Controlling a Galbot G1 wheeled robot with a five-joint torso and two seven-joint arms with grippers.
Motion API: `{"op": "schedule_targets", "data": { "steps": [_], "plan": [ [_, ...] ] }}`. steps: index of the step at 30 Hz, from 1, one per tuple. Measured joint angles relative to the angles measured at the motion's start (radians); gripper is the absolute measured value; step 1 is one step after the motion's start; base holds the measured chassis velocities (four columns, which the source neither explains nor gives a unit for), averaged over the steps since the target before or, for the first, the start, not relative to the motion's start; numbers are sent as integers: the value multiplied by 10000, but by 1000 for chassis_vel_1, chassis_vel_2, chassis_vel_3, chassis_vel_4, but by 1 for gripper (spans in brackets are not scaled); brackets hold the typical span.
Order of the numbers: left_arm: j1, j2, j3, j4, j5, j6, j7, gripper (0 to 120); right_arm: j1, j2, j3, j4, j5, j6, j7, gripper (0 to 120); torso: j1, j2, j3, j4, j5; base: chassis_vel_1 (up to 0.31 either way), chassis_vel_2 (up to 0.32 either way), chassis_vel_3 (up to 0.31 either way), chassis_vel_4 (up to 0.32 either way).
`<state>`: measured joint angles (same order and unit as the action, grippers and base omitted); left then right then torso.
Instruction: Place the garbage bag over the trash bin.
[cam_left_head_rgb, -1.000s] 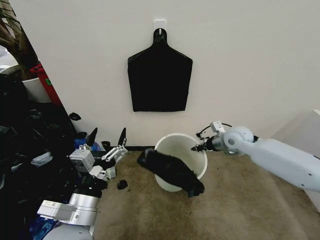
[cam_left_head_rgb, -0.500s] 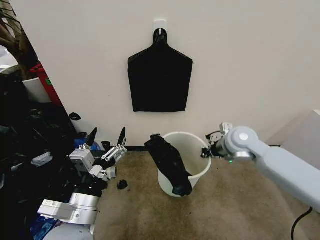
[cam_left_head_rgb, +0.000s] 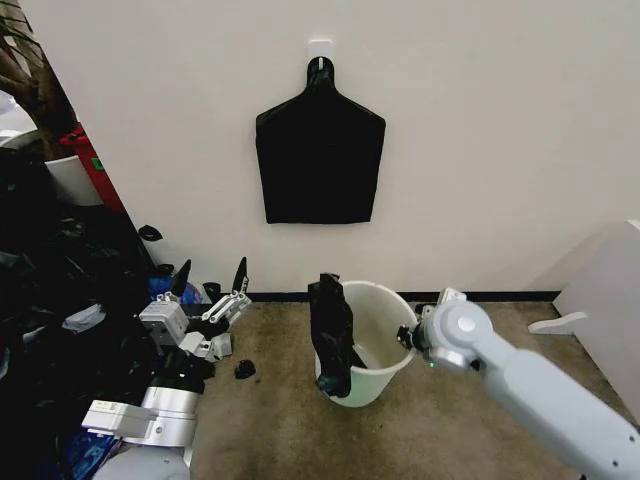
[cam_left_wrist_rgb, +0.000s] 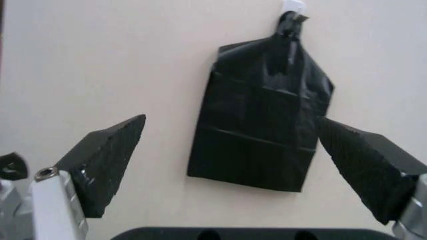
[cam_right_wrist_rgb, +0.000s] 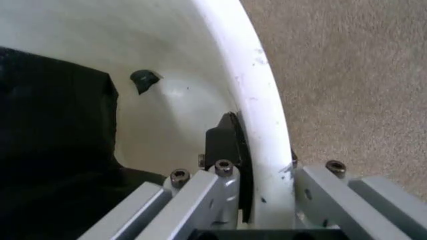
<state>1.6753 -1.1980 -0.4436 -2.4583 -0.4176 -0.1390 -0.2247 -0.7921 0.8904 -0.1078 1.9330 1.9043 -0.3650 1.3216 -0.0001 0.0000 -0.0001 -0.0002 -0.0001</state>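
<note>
1. Trash bin (cam_left_head_rgb: 385, 345): 1 round white plastic bucket on the carpet below the wall, tilted. Rolled rim, stiff wall; judged light enough to tip or slide under a pull.
2. Garbage bag (cam_left_head_rgb: 331, 335): 1 thin glossy black bag, draped in a bunched strip over the bin's left rim, part inside, part hanging outside. Judged soft, very light and slippery; it will crumple and slip off unless spread. Best taken at the free hem near the rim, not at the bunched middle.
3. Right gripper (cam_right_wrist_rgb: 263, 195): clenched on the bin's right rim, 1 finger inside the wall and 1 outside. The bag lies across the bin's opening from it, on the opposite rim, not touching it.
4. Left gripper (cam_left_wrist_rgb: 233, 170): spread wide, empty, parked high at the robot's left and pointed at the wall, well apart from bin and bag.
5. Flat black bundle (cam_left_head_rgb: 320, 150): hung on a wall hook above the bin.
</note>
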Motion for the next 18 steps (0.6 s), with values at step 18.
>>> {"op": "schedule_targets", "data": {
  "steps": [18],
  "plan": [
    [121, -520, -200, 125, 80, -112, -79, 100, -415, 672, -201, -577, -1184, -46, -479, 0, 0, 0, 1, 2, 1, 0, 0, 0, 0]
  ]
}}
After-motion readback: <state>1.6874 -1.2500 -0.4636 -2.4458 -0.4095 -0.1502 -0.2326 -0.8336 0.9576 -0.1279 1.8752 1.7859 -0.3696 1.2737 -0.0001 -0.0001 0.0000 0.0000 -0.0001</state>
